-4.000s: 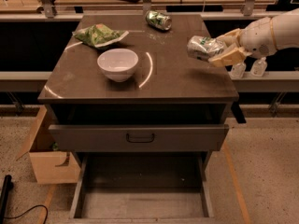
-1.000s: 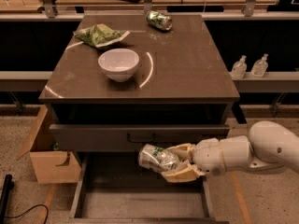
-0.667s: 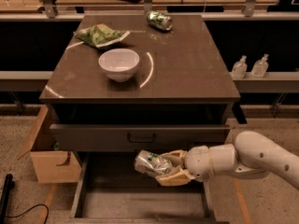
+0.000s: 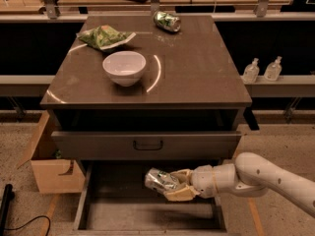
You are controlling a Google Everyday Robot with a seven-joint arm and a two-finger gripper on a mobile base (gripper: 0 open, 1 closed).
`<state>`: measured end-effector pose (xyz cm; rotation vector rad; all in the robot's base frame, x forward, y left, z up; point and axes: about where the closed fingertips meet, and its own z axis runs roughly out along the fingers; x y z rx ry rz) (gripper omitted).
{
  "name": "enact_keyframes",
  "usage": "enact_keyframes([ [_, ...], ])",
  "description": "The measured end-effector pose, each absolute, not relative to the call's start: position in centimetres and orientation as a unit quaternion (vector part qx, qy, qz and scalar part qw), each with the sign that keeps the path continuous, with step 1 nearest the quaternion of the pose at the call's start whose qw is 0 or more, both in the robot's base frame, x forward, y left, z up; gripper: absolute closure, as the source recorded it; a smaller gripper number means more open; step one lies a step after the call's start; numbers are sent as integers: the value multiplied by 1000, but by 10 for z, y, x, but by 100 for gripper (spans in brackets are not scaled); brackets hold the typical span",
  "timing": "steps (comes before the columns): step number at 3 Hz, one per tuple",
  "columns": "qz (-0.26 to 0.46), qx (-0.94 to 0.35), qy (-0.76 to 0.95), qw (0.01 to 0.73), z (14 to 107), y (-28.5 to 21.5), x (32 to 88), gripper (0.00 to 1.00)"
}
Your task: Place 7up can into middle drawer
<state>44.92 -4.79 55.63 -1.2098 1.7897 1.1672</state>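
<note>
The 7up can (image 4: 158, 180) is a dented silvery can with green print. It lies on its side in my gripper (image 4: 173, 186), which is shut on it. The white arm reaches in from the right. The can hangs over the open middle drawer (image 4: 123, 215), the lowest drawer with a bare floor, a little above that floor near its back middle. The drawer front with the black loop handle (image 4: 147, 144) is just above the can.
On the cabinet top (image 4: 197, 77) stand a white bowl (image 4: 124, 67), a green chip bag (image 4: 104, 36) and a darker green can (image 4: 167, 21). A cardboard box (image 4: 49, 168) stands left of the cabinet. Two clear bottles (image 4: 261, 70) stand on a ledge at the right.
The gripper carried the can from above the cabinet's right side down in front of the drawers. Over the last second it moved a little lower over the open drawer.
</note>
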Motion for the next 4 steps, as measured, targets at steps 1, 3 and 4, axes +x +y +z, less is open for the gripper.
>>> enact_keyframes([
  [1,447,-438,701,343,534,-56,446,82],
  [3,419,-427,729,331,515,-66,444,35],
  [4,401,-430,747,312,510,-68,445,12],
])
